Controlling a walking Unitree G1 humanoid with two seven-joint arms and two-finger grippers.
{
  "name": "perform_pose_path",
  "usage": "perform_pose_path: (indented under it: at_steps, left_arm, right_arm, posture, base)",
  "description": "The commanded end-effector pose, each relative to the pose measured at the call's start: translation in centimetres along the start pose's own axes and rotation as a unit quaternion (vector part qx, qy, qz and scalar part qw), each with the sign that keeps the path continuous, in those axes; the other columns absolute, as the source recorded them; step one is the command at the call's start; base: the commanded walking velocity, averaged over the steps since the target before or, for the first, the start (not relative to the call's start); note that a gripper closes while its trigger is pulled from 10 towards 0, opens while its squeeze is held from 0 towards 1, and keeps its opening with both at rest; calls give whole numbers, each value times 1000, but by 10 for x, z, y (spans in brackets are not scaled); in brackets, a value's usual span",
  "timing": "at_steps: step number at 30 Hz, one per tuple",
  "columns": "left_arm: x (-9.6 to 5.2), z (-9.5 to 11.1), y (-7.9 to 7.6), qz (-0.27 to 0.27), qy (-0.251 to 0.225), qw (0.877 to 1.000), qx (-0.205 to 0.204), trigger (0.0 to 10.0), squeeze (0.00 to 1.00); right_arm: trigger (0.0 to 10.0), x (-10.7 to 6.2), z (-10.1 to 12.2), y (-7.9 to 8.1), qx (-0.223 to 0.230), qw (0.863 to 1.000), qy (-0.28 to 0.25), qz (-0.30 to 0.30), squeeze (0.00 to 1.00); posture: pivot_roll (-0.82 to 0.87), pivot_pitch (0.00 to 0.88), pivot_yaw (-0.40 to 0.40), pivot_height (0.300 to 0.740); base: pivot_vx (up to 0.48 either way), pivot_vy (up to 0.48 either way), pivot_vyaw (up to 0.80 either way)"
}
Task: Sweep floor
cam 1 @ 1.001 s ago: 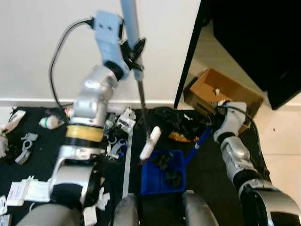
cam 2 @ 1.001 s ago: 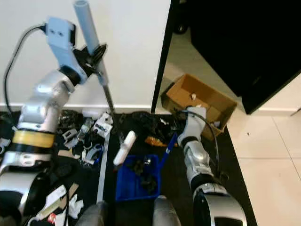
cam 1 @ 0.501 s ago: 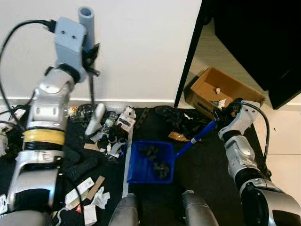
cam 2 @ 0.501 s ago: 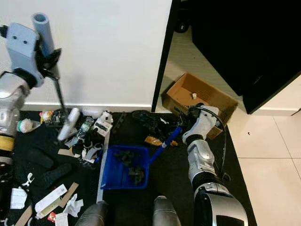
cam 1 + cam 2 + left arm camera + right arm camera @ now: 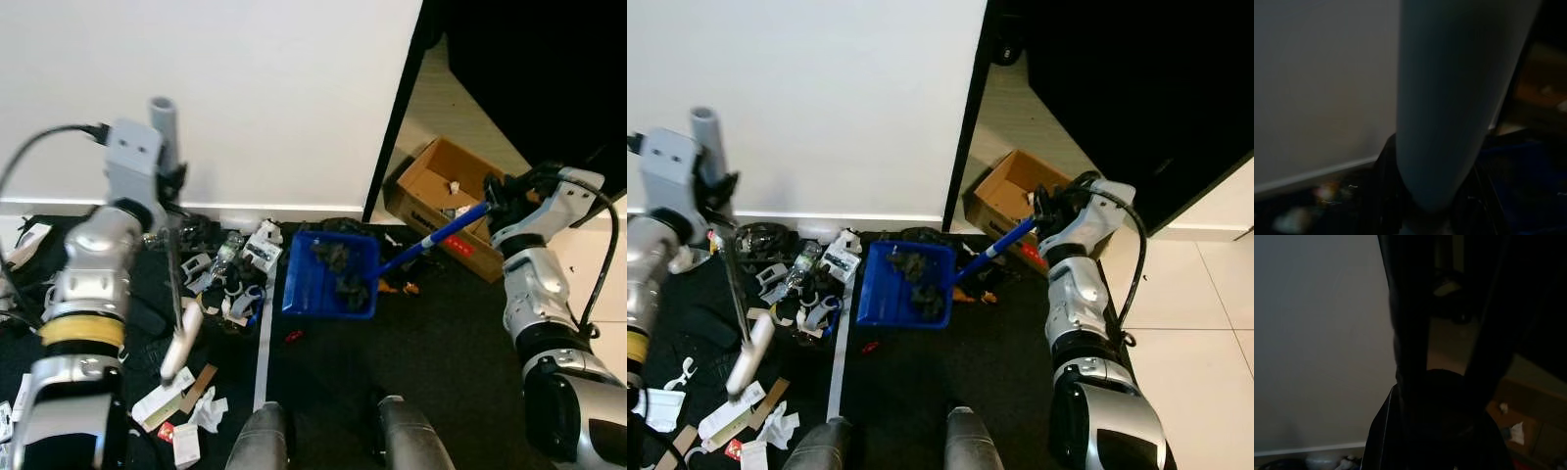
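Since the earlier frame, my right claw (image 5: 498, 196) has lifted the blue dustpan (image 5: 330, 275) off the floor, clamped on its handle. Right eye view: my left claw (image 5: 717, 196) grips the broom (image 5: 735, 294). Left wrist view: broom handle (image 5: 1449, 98) close up.

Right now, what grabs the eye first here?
The blue dustpan, loaded with dark debris and held by its handle in the right gripper, near the cardboard box. To the left, the left gripper grips the grey broom handle above litter strewn on the black mat.
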State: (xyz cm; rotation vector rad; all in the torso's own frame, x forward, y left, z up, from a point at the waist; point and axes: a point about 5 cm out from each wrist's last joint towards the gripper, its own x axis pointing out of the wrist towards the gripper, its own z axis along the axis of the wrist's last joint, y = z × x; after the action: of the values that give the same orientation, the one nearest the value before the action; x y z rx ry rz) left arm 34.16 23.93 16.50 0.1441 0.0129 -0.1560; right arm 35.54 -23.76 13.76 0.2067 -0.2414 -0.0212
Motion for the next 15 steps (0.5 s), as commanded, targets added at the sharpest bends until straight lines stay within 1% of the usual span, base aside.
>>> perform_pose_path:
  at_steps: [1,2,3,6,8,10,12,15]
  left_arm:
    - [1,-3,-14,-5,-13,998,-59,10000,0]
    - [1,-6,-18,-1,-14,997,-75,10000,0]
    - [2,-12,-28,2,-12,995,-95,10000,0]
    - [2,-14,-32,3,-12,995,-99,10000,0]
    - [2,-21,-44,-3,-5,995,-96,10000,0]
    - [3,-25,-54,-12,0,996,-87,10000,0]
    - [3,-27,-60,-18,3,997,-71,10000,0]
    - [2,-28,-62,-16,4,998,-68,10000,0]
  right_arm:
    - [10000,0,7,-7,1,1000,-13,-6,0]
    - [10000,0,8,-8,2,1000,-14,-6,0]
    - [10000,-1,9,-10,14,1000,-18,-11,0]
    - [10000,-1,10,-11,22,999,-21,-14,0]
    - [10000,-1,11,-11,43,999,-23,-18,0]
    - [10000,0,9,-9,62,998,-13,-13,0]
    - [10000,-2,5,-6,61,998,-2,0,0]
    - [10000,-3,2,-5,56,998,5,8,0]
  posture:
    - [16,112,-26,740]
    - [15,111,-25,740]
    - [12,109,-23,740]
    - [12,109,-23,740]
    - [5,103,-18,740]
    - [3,100,-17,740]
    - [-1,98,-15,740]
    - [-3,96,-14,740]
  base:
    - [0,0,0]
    - [0,0,0]
    - [0,0,0]
    - [0,0,0]
    - [0,0,0]
    - [0,0,0]
    - [0,0,0]
    - [0,0,0]
